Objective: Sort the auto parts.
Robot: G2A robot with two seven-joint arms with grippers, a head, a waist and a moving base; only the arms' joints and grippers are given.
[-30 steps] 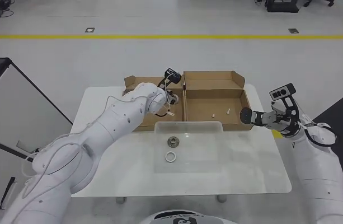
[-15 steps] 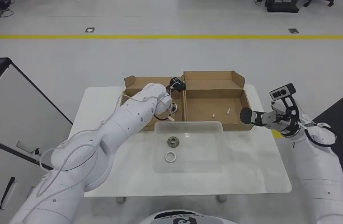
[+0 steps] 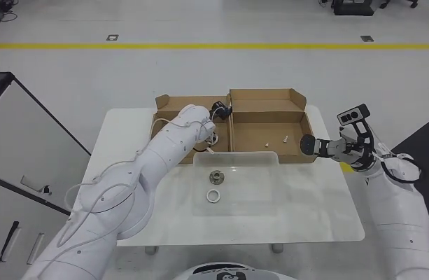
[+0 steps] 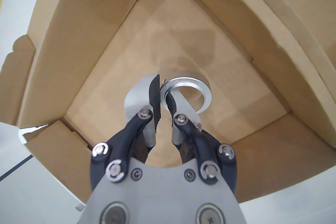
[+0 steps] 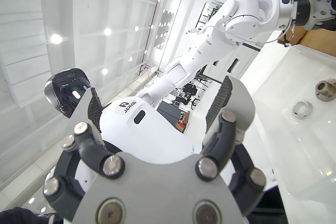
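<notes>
Metal ring [image 4: 189, 78] is sitting low inside the left cardboard box [image 4: 86, 33], close to one corner. The left claw [image 4: 162, 89] is closing narrowly on its wall, one finger pressing the outside and the other reaching through the hole. Gripping by the wall this way is probably letting the claw set the ring flat on the box floor; whether it is already touching the floor I cannot tell. Box walls are rising close on two sides of the claw, so straight up is looking like the easy way out. The right claw [image 5: 160, 89] is hanging wide apart and holding nothing, just beside the outer wall of the right cardboard box [image 3: 266, 105] near the worktop [image 3: 319, 210] edge, likely parked to be leaving room. On the robot's side of the boxes, a clear tray [image 3: 235, 155] is holding a flanged bush [image 3: 215, 176] and a pale ring [image 3: 213, 196], both lying apart from its walls and open to a reach from above
</notes>
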